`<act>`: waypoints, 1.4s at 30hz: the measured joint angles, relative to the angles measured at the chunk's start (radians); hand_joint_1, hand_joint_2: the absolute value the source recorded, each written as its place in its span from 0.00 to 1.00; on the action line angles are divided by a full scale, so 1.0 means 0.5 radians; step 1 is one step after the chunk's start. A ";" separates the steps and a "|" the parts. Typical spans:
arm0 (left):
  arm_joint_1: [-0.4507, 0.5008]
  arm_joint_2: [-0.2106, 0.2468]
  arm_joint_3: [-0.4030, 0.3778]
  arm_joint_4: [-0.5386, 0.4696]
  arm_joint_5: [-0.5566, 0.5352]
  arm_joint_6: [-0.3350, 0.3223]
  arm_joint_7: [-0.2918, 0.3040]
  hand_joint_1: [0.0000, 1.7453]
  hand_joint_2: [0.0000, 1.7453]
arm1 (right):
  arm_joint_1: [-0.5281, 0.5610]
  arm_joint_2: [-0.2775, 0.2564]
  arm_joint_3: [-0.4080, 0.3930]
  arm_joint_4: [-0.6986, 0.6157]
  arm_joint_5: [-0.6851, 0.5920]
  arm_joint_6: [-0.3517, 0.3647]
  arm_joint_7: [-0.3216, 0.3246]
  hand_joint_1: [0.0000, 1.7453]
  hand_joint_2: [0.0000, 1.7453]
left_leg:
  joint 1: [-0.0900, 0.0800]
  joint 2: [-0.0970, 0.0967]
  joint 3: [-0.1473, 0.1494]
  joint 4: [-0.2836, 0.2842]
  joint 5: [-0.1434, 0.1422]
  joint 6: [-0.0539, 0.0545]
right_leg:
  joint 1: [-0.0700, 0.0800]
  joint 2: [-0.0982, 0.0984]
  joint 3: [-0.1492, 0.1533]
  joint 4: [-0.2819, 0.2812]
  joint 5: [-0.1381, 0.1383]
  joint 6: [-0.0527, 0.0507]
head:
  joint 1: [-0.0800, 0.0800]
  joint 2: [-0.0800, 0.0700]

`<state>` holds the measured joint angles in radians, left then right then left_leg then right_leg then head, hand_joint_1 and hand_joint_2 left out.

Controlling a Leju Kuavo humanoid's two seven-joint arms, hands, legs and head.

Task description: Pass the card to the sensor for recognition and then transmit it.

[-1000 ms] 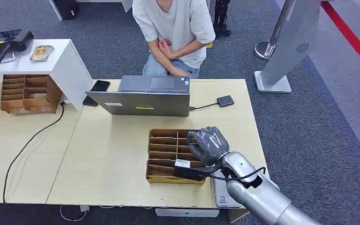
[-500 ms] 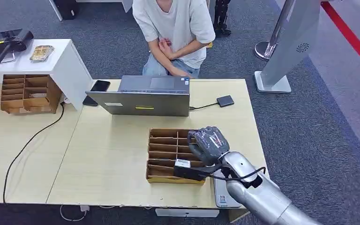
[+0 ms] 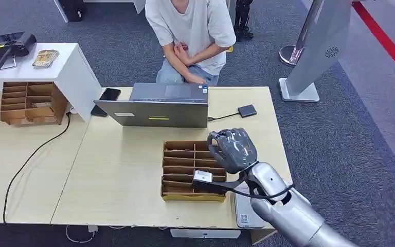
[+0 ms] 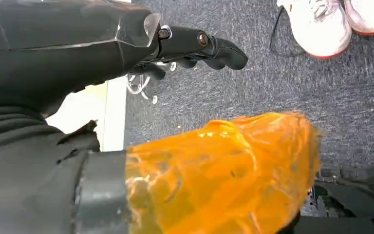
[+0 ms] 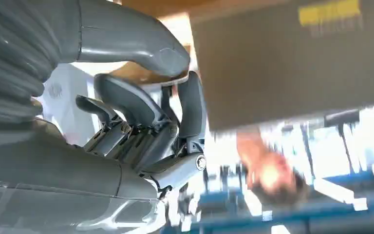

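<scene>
My right hand (image 3: pixel 232 150) hovers over the right side of the brown cardboard organizer (image 3: pixel 177 170), lifted clear of its slots. Its fingers are curled in, and the thumb presses on a finger with a thin card edge (image 3: pixel 213 136) pinched between them. In the right wrist view the same hand (image 5: pixel 146 126) is closed in front of the laptop's back. The small black card sensor (image 3: pixel 247 110) lies on the table beyond the hand, wired to the laptop (image 3: pixel 154 105). My left hand (image 4: pixel 199 44) hangs beside me over the carpet, fingers apart and holding nothing.
A person (image 3: pixel 190 31) sits behind the laptop with arms folded. A phone (image 3: pixel 109 93) lies to the laptop's left, and a second organizer (image 3: pixel 28 103) stands at the far left. A white device (image 3: pixel 244 211) lies at the table's near edge. A grey sign stand (image 3: pixel 319 46) is right of the table.
My right hand has risen almost straight up, staying over the organizer. Nothing else has moved.
</scene>
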<state>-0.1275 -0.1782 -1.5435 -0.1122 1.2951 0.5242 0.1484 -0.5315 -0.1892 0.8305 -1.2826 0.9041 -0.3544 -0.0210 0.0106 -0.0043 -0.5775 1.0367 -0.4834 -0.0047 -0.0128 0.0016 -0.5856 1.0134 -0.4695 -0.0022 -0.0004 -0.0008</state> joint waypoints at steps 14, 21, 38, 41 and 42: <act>0.000 -0.002 0.002 0.000 0.017 0.017 -0.002 0.00 0.00 | 0.029 -0.085 -0.110 -0.356 0.096 -0.111 -0.022 1.00 1.00 | 0.000 0.000 0.000 0.000 0.000 0.000 | 0.000 0.000 0.000 0.000 0.000 0.000 | 0.000 0.000; 0.000 -0.002 0.002 0.000 0.011 0.016 -0.002 0.00 0.00 | 0.040 -0.089 -0.131 -0.413 0.107 -0.147 -0.031 1.00 1.00 | 0.000 0.000 -0.001 0.000 0.000 0.000 | 0.000 0.000 0.000 0.000 0.000 0.000 | 0.000 0.000; -0.001 -0.002 0.002 0.000 -0.054 -0.005 -0.002 0.00 0.00 | -0.066 0.137 -0.169 -0.245 0.131 -0.189 -0.031 1.00 1.00 | 0.000 0.000 -0.001 0.000 0.000 0.000 | 0.000 0.000 0.000 0.000 0.000 0.000 | 0.000 0.000; -0.001 -0.001 0.002 0.000 -0.055 -0.007 -0.002 0.00 0.00 | -0.084 0.165 -0.169 -0.222 0.132 -0.188 -0.031 1.00 1.00 | 0.000 -0.001 -0.001 0.000 0.000 0.000 | 0.000 0.000 0.000 0.000 0.000 0.000 | 0.001 0.000; -0.001 -0.001 0.002 0.000 -0.056 -0.007 -0.002 0.00 0.00 | -0.088 0.172 -0.169 -0.216 0.132 -0.188 -0.031 1.00 1.00 | 0.000 -0.001 -0.001 0.000 0.000 0.000 | 0.000 0.000 0.000 0.000 0.000 0.000 | 0.001 0.000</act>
<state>-0.1282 -0.1785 -1.5427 -0.1122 1.2669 0.5207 0.1476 -0.5755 -0.1034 0.7462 -1.3905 0.9701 -0.4482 -0.0366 0.0106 -0.0046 -0.5781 1.0365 -0.4834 -0.0047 -0.0128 0.0013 -0.5855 1.0136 -0.4695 -0.0022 0.0000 -0.0008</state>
